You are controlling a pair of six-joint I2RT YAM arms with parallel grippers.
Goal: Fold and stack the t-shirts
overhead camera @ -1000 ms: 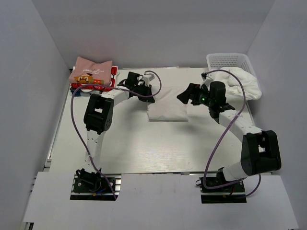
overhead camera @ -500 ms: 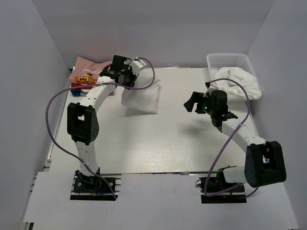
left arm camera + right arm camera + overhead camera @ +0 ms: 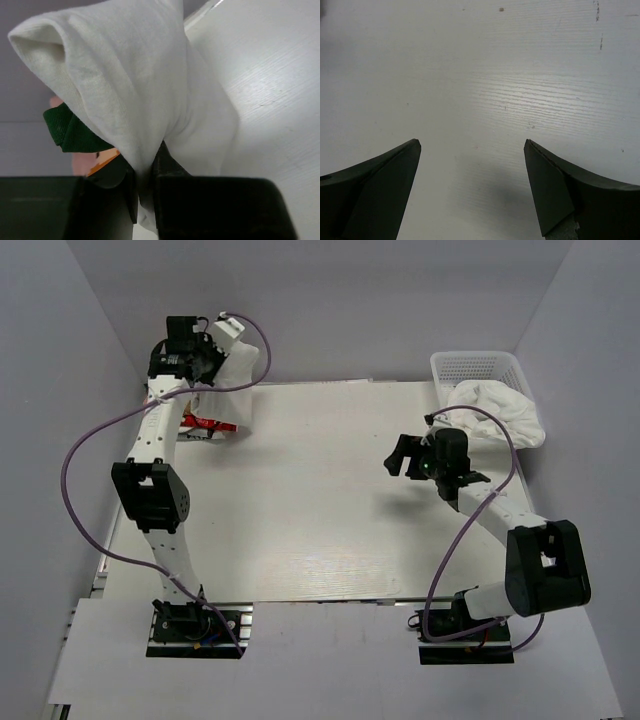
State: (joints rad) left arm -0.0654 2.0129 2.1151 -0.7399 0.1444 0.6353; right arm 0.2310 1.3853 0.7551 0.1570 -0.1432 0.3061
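Note:
The folded off-white t-shirt (image 3: 232, 380) hangs at the back left, pinched in my left gripper (image 3: 205, 362). In the left wrist view the jaws of the left gripper (image 3: 146, 176) are shut on a bunched fold of this shirt (image 3: 150, 80), and a dark green piece (image 3: 67, 134) shows beneath it. Under the hanging shirt lies the stack of folded t-shirts; only a red edge (image 3: 208, 424) and a pink and orange patch (image 3: 85, 162) show. My right gripper (image 3: 399, 454) hovers open over bare table at centre right, with nothing between its fingers (image 3: 380, 185).
A white basket (image 3: 478, 364) stands at the back right, with a heap of white cloth (image 3: 505, 412) spilling over its front. The left wall is close behind the stack. The purple cable loops beside the left arm.
The left arm has swung the folded shirt from the table's middle to the back left, over the stack. The right gripper drew back a little and stays open.

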